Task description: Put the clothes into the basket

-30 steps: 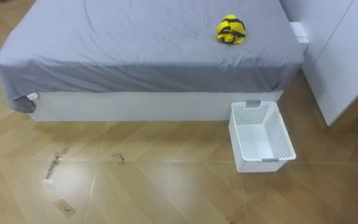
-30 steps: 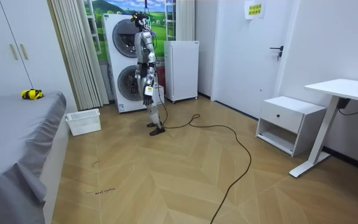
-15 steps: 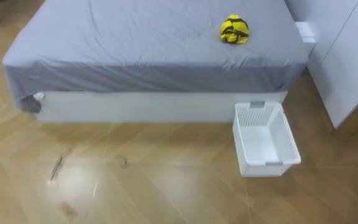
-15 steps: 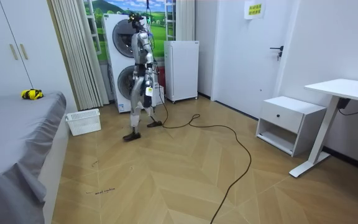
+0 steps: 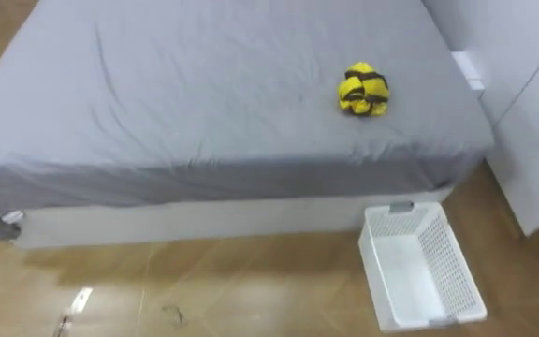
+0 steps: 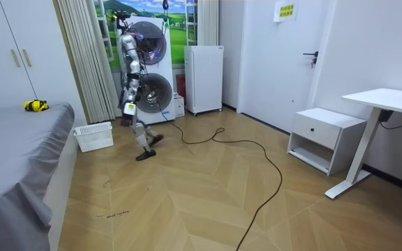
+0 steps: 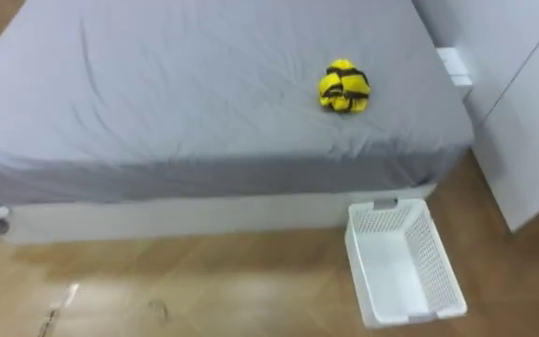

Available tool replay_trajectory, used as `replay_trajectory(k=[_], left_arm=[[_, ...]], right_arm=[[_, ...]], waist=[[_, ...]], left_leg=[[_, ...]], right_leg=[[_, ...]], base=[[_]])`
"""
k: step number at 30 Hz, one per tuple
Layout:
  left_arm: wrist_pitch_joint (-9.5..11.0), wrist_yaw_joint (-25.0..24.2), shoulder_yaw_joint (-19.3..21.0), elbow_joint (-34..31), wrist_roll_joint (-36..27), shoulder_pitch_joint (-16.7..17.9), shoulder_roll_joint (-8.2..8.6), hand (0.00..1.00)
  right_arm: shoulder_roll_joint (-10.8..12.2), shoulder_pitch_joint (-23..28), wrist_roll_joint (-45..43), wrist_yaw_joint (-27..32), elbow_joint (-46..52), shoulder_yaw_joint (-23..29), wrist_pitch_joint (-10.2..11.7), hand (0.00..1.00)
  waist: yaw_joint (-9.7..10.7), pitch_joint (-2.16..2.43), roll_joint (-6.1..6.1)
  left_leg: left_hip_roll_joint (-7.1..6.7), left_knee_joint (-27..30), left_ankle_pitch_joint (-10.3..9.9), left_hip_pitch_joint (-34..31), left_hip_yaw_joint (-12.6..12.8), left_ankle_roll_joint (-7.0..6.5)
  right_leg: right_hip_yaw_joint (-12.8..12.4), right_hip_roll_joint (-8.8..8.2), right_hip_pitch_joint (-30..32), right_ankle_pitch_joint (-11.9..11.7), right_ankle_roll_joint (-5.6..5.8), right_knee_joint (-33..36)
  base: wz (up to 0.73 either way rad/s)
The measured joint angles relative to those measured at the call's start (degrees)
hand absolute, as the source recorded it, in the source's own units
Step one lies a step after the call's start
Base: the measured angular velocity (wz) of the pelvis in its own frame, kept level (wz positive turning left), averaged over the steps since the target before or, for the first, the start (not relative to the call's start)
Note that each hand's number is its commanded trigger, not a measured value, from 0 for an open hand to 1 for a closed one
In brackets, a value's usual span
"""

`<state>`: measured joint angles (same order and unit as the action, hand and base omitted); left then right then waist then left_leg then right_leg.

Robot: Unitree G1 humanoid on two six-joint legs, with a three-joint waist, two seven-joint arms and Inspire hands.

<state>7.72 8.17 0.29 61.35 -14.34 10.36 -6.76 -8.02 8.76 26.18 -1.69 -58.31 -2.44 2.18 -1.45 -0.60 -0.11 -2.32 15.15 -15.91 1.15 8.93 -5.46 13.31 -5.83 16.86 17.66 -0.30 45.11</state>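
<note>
Bed: a grey-sheeted bed (image 5: pixel 204 84) runs from the eye views' left edge, its long side toward the robot.
Clothes: a yellow-and-black bundle of clothes (image 5: pixel 364 90) lies on the sheet toward the bed's near right corner, back from both edges. Bunched into a ball, it shows no clear long axis or pointing end.
Basket: a white mesh basket (image 5: pixel 452 267) stands open side up on the floor below that corner. One short end is just beside the bed's base, and its long axis runs out from the bed, skewed slightly right.
Floor: pale wood parquet (image 5: pixel 251 290).
Wardrobe: white doors (image 5: pixel 531 112) rise past the bed's right edge.
Robot: in the room view it is in mid-stride on the parquet, near the basket and before stacked washing machines (image 6: pixel 155 52).
Left hand: hangs by the hip (image 6: pixel 128 109), too small to tell its grip.
Room: a white cabinet (image 6: pixel 204 78), a low drawer unit (image 6: pixel 324 137) and a desk (image 6: pixel 389 101) follow toward the room view's right.
</note>
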Motion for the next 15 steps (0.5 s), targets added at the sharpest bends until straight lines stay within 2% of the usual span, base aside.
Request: replay_trajectory(k=[1,2,4,5,6,7,8,9,10,11,12,13,14,15], left_arm=[[-0.2,-0.1,-1.83,0.02,0.03,-0.55,-0.21,0.0],[-0.23,-0.16,-2.69,-0.02,0.01,-0.61,-0.31,0.0],[-0.29,-1.06,-3.97,-0.51,0.33,0.2,-0.07,0.0],[-0.13,-1.25,-4.0,-0.74,0.33,0.5,-0.11,0.0],[-0.19,-1.44,-4.02,-0.57,0.29,0.81,-0.28,0.0],[-0.21,-1.7,-4.02,-0.52,0.26,2.0,-0.22,0.0],[-0.22,-1.86,-3.98,-0.55,0.33,2.48,-0.25,0.0],[-0.26,-2.34,-3.98,-0.43,0.37,2.82,-0.37,0.0],[0.07,-2.44,-3.96,-0.89,0.47,2.73,-0.54,0.0],[0.45,-2.42,-3.97,-1.64,0.48,2.69,-0.59,0.0],[1.69,-2.16,-3.78,-3.4,0.3,3.35,-1.13,0.0],[2.33,-1.96,-3.7,-3.93,0.33,4.68,-2.49,0.0],[2.01,-1.66,-3.63,-3.77,0.31,5.11,-2.75,0.0],[1.19,-0.89,-3.36,-3.94,0.26,6.3,-2.38,0.0]], right_arm=[[-0.01,-0.08,-0.24,0.93,1.75,0.08,0.1,0.0],[0.04,-0.2,-0.36,1.44,2.37,0.12,0.28,0.0],[0.23,-0.8,-1.47,2.44,2.96,1.45,2.05,0.0],[0.23,-1.09,-1.44,2.69,3.33,1.76,2.26,0.0],[0.15,-1.54,-1.49,3.65,5.59,2.01,2.29,0.0],[-0.17,-2.28,-1.32,4.47,8.72,2.08,2.88,0.0],[-0.28,-3.03,-1.04,4.73,10.39,2.01,3.26,0.0],[-0.2,-4.56,-1.05,5.06,12.37,2.21,3.97,0.0],[-0.14,-5.3,-1.7,5.77,12.97,3.14,4.3,0.0],[-0.34,-5.45,-1.92,6.03,13.32,3.62,4.25,0.0],[-0.47,-5.33,-1.74,6.27,14.19,3.88,4.15,0.0],[0.18,-5.43,-1.62,5.91,14.98,3.47,3.97,0.0],[0.3,-5.33,-1.53,5.88,15.57,3.32,3.96,0.0],[0.02,-5.44,-1.47,6.08,17.06,3.14,3.98,0.0]], waist=[[0.53,-0.05,0.32],[0.69,-0.09,0.43],[1.25,0.03,1.88],[1.14,0.05,1.93],[0.35,0.56,2.15],[-0.72,0.81,3.79],[-1.13,0.56,4.51],[-1.39,0.08,4.91],[-1.3,-0.45,4.11],[-0.98,-0.4,4.47],[-1.42,-0.71,3.11],[-2.85,0.16,1.64],[-3.25,0.16,1.16],[-3.29,0.24,1.82]], left_leg=[[0.41,-1.48,-0.72,2.29,-1.39,0.41],[0.61,-2.27,-1.01,3.42,-1.74,0.78],[2.83,-4.55,-2.83,9.05,-3.14,2.66],[3.27,-4.54,-3.26,9.8,-3.1,3.25],[3.89,-3.67,-4.28,10.41,-2.79,5.01],[5.69,-3.38,-4.6,11.03,-2.54,6.4],[6.34,-3.25,-4.37,11.58,-2.4,7.6],[7.03,-2.83,-4.12,11.98,-2.1,10.08],[7.75,-5.62,-3.93,11.56,-1.01,10.54],[7.73,-6.89,-1.81,11.21,-0.86,10.91],[7.86,-4.12,-1.16,10.95,1.61,9.59],[8.13,0.87,-1.52,9.97,3.48,9.99],[8.34,4.26,-1.94,9.3,3.69,10.22],[10.15,12.57,-2.05,6.98,3.07,10.17]], right_leg=[[1.1,1.17,2.56,-0.77,-0.58,-9.46],[1.17,1.61,3.35,-2.3,-0.85,-14.39],[2.14,2.58,3.55,-14.89,-1.93,-27.5],[2.11,2.86,3.44,-17.21,-2.96,-28.56],[1.36,4.18,3.06,-18.69,-4.22,-27.28],[2.14,5.63,2.84,-17.96,-5.55,-24.92],[2.56,6.06,2.63,-17.3,-6.07,-23.88],[1.7,5.86,2.59,-15.99,-6.62,-21.21],[-1.75,5.25,2.55,-14.8,-5.76,-18.38],[-1.77,4.81,2.51,-14.16,-5.25,-16.36],[0.22,3.75,3.48,-11.33,-4.02,-11.98],[1.71,4.0,2.5,-10.65,-5.0,-16.03],[2.79,4.37,1.46,-10.44,-6.77,-18.0],[2.62,5.78,-1.21,-9.91,-7.04,-19.57]], base=[[0.55],[0.68],[0.71],[0.43],[-0.06],[-0.23],[-0.2],[0.33],[0.69],[0.94],[0.52],[0.17],[-0.24],[-0.28]])
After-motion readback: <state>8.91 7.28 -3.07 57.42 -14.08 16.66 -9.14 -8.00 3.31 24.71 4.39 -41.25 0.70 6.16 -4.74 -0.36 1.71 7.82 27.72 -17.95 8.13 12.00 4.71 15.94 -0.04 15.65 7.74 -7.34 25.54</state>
